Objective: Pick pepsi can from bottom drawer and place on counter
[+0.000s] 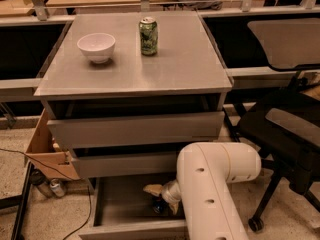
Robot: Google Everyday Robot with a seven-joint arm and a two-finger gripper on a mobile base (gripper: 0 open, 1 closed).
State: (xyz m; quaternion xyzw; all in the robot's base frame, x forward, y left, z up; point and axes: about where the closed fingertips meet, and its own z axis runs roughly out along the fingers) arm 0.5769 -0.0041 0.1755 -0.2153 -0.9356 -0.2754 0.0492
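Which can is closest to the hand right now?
The dark blue can in the bottom drawer, right at the hand; the green can stands up on the counter.

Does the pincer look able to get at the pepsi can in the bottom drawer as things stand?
Probably yes. The bottom drawer stands open and the pincer sits down inside it, right beside the pepsi can, with nothing visible between them. The arm hides much of the can, so contact is unclear.

White arm (pixel 212 184) (dimpled); claw (pixel 161 198) in bottom drawer (pixel 117 206).
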